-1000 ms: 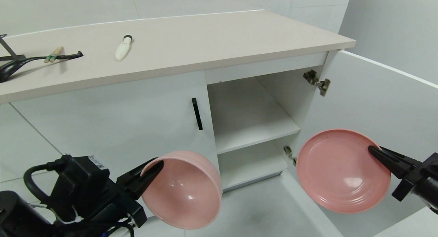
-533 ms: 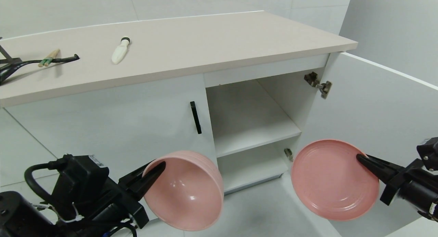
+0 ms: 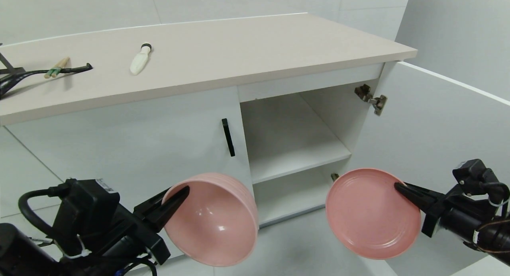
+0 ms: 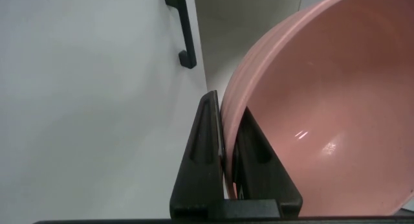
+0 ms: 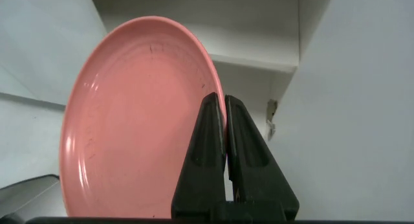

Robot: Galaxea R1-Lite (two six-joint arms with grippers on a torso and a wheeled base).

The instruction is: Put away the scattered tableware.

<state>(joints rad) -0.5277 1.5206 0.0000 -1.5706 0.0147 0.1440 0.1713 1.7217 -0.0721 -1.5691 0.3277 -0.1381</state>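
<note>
The flat pink plate hangs on edge, its face toward the camera, in front of the lower right corner of the open white cabinet. The right gripper is clamped tight on its rim. Since a second ago the plate and right arm have slid left and lower, away from the swung-open door and toward the opening below the middle shelf.

The deep pink bowl is tilted before the closed door by its black handle, its wall pinched between the left gripper fingers; it has barely shifted.

On the beige countertop lie a white-handled utensil and wooden chopsticks.
</note>
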